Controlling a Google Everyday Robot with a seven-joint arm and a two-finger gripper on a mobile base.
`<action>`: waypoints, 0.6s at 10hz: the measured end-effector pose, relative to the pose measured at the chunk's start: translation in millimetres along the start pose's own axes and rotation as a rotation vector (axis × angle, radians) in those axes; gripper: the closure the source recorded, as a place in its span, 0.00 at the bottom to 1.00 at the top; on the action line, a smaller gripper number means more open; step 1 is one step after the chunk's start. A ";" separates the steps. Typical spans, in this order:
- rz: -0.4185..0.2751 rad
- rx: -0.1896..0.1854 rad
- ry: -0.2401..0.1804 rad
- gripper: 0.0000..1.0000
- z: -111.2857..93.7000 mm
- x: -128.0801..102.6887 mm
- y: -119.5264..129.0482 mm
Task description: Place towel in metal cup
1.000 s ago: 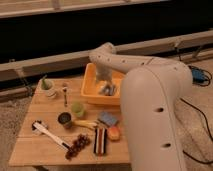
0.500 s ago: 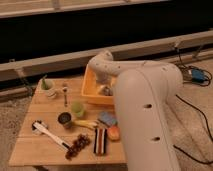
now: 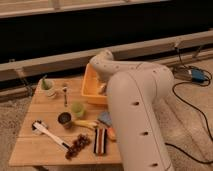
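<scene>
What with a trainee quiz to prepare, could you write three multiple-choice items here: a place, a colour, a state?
1. Where is the hand? A raised high in the air; B down in the yellow bin; C out of view.
2. What colour is the small cup just in front of that bin? A red; B blue; C green.
3. How does the metal cup stand? A upright on the table; B tipped over; C hanging in the air.
Answers: B, the arm bends down into the bin; C, it is pale green; A, its mouth faces up.
</scene>
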 end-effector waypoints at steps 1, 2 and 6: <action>0.008 0.016 0.013 0.41 4.1 -0.1 -4.2; 0.008 0.030 0.036 0.50 7.9 2.4 -5.1; 0.004 0.045 0.102 0.88 9.7 15.3 -5.3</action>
